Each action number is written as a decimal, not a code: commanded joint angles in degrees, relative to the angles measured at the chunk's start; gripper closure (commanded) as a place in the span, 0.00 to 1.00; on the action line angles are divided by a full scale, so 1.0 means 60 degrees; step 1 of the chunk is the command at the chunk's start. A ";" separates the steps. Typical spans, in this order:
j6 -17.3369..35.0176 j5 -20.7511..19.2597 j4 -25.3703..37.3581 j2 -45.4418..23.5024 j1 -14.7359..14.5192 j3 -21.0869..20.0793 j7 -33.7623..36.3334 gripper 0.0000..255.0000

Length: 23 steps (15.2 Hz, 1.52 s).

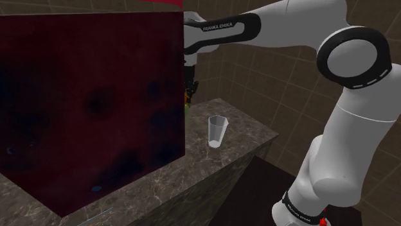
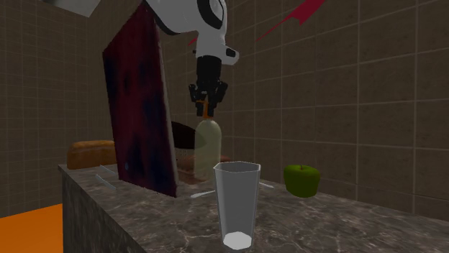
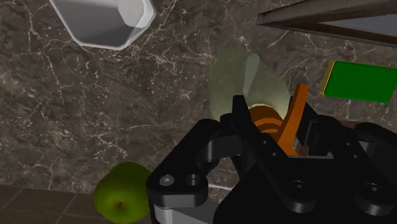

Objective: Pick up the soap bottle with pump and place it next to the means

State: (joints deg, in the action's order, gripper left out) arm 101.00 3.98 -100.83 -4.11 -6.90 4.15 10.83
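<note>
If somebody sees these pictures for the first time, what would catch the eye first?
A tall dark red panel stands on the marble counter, covering much of the shoulder view's left. Beside it the black tool clasps the orange pump of a pale soap bottle. A clear glass stands nearest in the second exterior view.

Dim, even light in all views. My white arm, upper right of the shoulder view, is the brightest surface; the dark red panel at left reads murky. The glass carries a faint sheen.
</note>
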 commanded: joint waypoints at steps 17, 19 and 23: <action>-0.0117 -0.0057 0.1478 -0.1266 -0.2218 -0.1749 0.3843 1.00; -0.0189 -0.0105 0.1882 -0.1569 -0.2474 -0.1907 0.4262 1.00; -0.0455 -0.0274 0.3087 -0.2444 -0.3112 -0.2232 0.5227 1.00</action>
State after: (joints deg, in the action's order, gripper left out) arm 98.80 2.66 -84.60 -17.16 -24.40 -8.66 40.32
